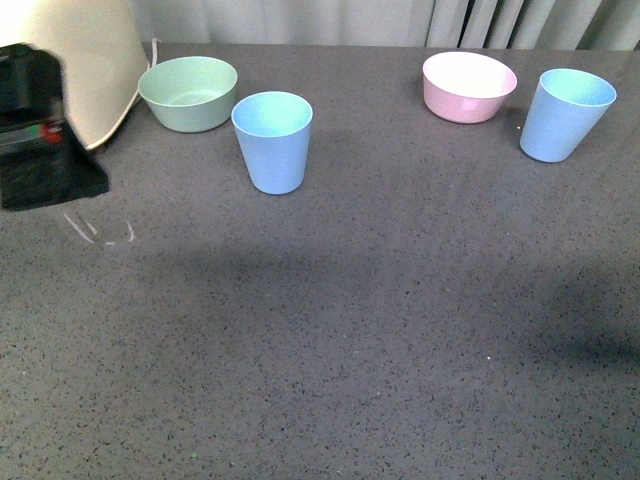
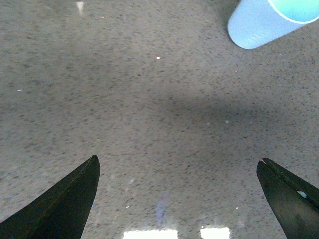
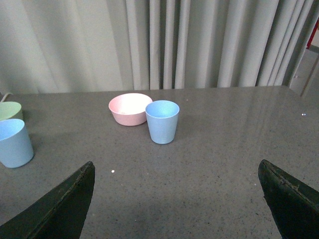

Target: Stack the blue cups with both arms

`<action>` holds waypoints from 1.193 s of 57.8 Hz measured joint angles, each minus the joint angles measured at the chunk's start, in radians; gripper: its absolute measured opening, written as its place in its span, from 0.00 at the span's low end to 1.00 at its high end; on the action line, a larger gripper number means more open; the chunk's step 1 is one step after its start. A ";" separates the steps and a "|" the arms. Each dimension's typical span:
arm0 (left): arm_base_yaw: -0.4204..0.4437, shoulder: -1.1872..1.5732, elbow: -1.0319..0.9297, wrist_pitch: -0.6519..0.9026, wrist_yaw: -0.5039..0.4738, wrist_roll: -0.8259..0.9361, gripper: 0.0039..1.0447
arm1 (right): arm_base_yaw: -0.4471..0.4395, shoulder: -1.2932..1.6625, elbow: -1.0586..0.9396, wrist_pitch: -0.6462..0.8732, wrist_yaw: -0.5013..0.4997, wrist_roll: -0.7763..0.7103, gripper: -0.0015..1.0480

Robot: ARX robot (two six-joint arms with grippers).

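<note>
Blue cups, two alike, stand upright and well apart on a dark grey speckled table (image 1: 330, 340). Neither sits inside the other, so the stacking appears not to have begun. Nearest the robot, the left pincer (image 2: 178, 160) is spread wide over bare table with nothing between its black fingers. The right pincer (image 3: 175, 164) is also spread wide and empty, raised above the table and facing the cups from some way off. In the front view a blurred black part of the left arm (image 1: 40, 130) shows at the left edge; the right arm is out of sight there. Farther on, the left cup (image 1: 272, 140) stands close in front of a mint-green bowl (image 1: 188, 92). Its side and open rim seem to be what shows at the edge of the left wrist view, clear of the fingers. The right cup (image 1: 565, 113) stands just beside a pink bowl (image 1: 469, 86), on the side away from the other cup. Left of the green bowl a cream-white appliance (image 1: 85, 60) fills the far left corner, and a pale pleated curtain (image 3: 199, 45) closes the back. Judging from this, the whole job is left: grasp a cup with each arm, bring them together, and lower one into the other.
</note>
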 joint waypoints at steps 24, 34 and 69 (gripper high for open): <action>-0.097 0.321 0.284 -0.034 -0.076 -0.043 0.92 | 0.000 0.000 0.000 0.000 0.000 0.000 0.91; -0.114 0.392 0.353 -0.044 -0.089 -0.054 0.92 | 0.000 0.000 0.000 0.000 0.000 0.000 0.91; -0.122 0.537 0.563 -0.116 -0.082 -0.139 0.92 | 0.000 0.000 0.000 0.000 0.000 0.000 0.91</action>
